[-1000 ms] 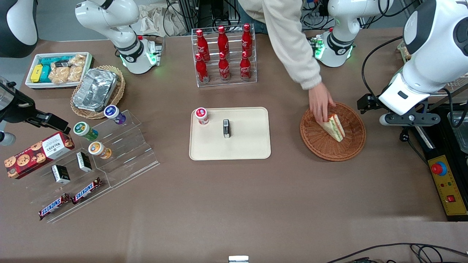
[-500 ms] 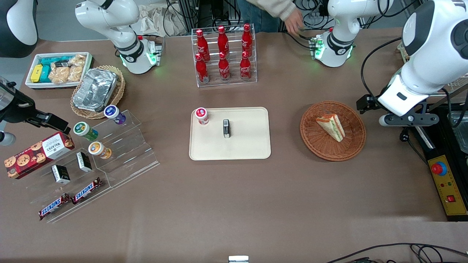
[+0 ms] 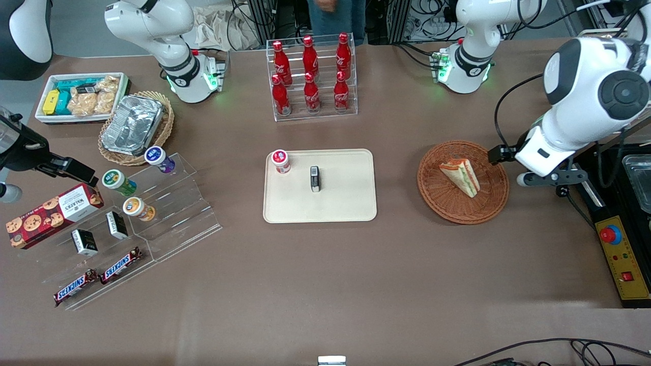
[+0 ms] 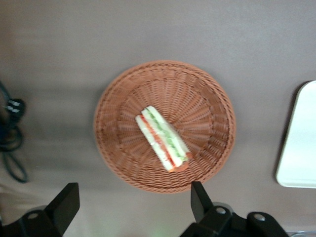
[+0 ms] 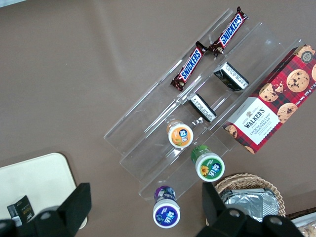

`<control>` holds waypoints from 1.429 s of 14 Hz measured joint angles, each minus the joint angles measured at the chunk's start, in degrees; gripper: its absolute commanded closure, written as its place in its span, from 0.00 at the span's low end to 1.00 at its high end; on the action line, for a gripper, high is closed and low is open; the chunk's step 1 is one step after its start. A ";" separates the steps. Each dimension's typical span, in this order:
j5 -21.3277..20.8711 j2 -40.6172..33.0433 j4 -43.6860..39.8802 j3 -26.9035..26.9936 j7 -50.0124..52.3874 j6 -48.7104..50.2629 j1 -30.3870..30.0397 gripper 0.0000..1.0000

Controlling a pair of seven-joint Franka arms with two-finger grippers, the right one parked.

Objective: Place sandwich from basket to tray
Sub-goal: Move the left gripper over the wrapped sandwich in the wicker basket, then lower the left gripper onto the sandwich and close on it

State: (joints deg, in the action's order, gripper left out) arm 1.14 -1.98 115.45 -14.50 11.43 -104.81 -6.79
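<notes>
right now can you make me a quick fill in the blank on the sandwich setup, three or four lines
1. The sandwich lies in the round woven ____.
2. The gripper hovers above the basket with its fingers ____.
3. The tray already holds a small dark box and a cup with a ____ lid.
4. The rack farther from the front camera than the tray holds ____ red bottles.

Missing words: basket; open; red; six
</notes>
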 measured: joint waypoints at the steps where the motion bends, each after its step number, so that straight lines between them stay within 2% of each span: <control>1: 0.60 -0.23 1.50 0.00 1.29 -1.39 -0.02 0.02; 5: 1.01 -1.81 5.91 0.14 3.43 -5.99 -0.14 0.01; 8: 3.03 -4.72 13.26 1.09 4.01 -15.20 -1.10 0.01; 12: 3.59 -5.96 21.80 0.75 13.89 -24.67 0.02 0.01; 20: 3.59 -1.47 23.09 0.54 24.47 -26.38 2.22 0.01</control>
State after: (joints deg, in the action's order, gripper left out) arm 4.72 -3.45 138.54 -13.96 35.89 -131.19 -4.57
